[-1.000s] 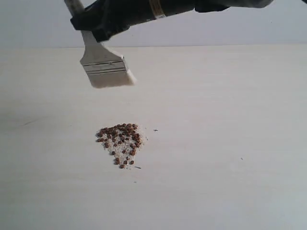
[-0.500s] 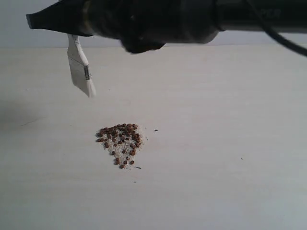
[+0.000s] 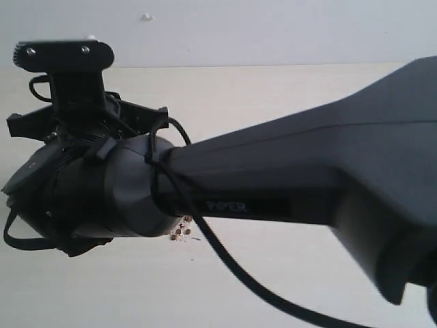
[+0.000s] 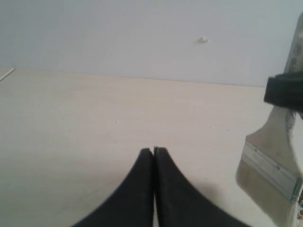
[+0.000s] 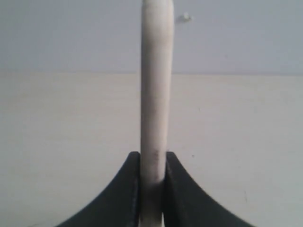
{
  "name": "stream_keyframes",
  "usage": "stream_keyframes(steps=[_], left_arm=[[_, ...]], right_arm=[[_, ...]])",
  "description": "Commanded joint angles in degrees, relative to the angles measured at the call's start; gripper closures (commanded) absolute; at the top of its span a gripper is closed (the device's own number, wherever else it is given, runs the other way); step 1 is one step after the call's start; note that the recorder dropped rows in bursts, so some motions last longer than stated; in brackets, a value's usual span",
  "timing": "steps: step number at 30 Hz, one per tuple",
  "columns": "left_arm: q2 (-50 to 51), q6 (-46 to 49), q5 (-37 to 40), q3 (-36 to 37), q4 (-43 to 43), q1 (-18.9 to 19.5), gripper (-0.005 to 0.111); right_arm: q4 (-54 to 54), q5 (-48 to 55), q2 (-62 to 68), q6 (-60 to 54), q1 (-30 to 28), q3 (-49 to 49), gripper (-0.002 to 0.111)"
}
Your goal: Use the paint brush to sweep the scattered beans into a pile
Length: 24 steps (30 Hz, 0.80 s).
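Saw only a few beans [image 3: 181,231], lower centre-left of the exterior frame, peeping from under the dark right arm [image 3: 307,178] that filled the frame from right edge to left. Found the paint brush [image 5: 156,94] clamped by its handle, edge-on, in the right gripper [image 5: 152,158]. Noted the left gripper [image 4: 154,152] pressed together on nothing, over the pale table [image 4: 71,118].

Left fingers [image 4: 137,189] pressed together; right fingers [image 5: 125,189] clamped, slightly apart; right arm [image 3: 307,171] stretched across leftward.
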Motion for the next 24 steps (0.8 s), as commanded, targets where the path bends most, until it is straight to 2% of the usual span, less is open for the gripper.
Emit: stream_keyframes(steps=[1,12,24], left_arm=[[-0.14,-0.05,0.35,0.21,-0.27,-0.37,0.107],[-0.14,-0.05,0.35,0.21,-0.27,-0.37,0.107],[-0.14,-0.05,0.35,0.21,-0.27,-0.37,0.107]], right_arm=[[3.18,2.21,1.81,0.22,-0.01,-2.02,0.108],[4.78,1.91,6.36,0.22,-0.01,-8.11,0.108],[8.52,11.87,8.04,0.1,-0.01,-8.2,0.108]])
